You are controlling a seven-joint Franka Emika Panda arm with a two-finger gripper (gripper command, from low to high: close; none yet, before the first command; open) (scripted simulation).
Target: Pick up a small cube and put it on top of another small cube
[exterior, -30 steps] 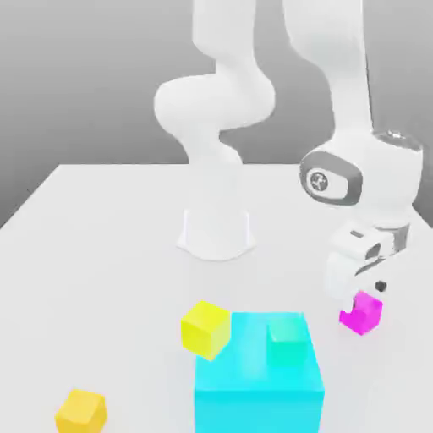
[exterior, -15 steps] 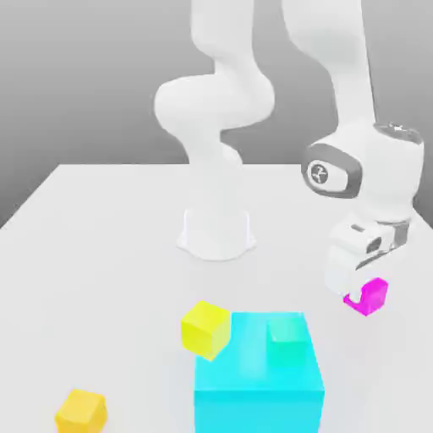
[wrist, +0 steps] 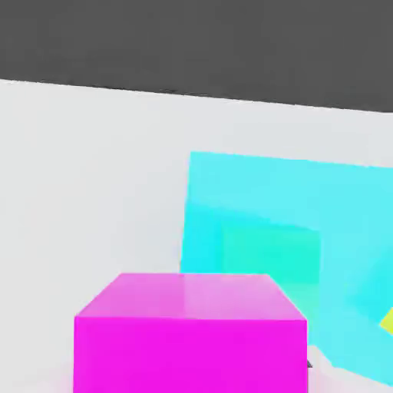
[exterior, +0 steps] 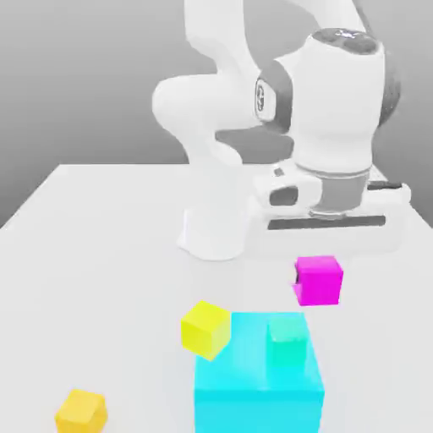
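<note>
My fingers (exterior: 319, 269) clench the magenta cube (exterior: 319, 281), held aloft above the bench (exterior: 101, 245). The teal cube (exterior: 287, 341), atop the cyan block (exterior: 254, 389), lies just below, toward the exterior view's left.

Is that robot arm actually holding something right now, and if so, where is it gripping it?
Yes. The gripper holds the small magenta cube in the air, above the table. It grips the cube from above, by its sides; the exact contact spots are hidden.

Teal cube (exterior: 287, 338) stands uncovered on cyan block (exterior: 258, 380); yellow cube (exterior: 205, 328) crowds its side
</note>
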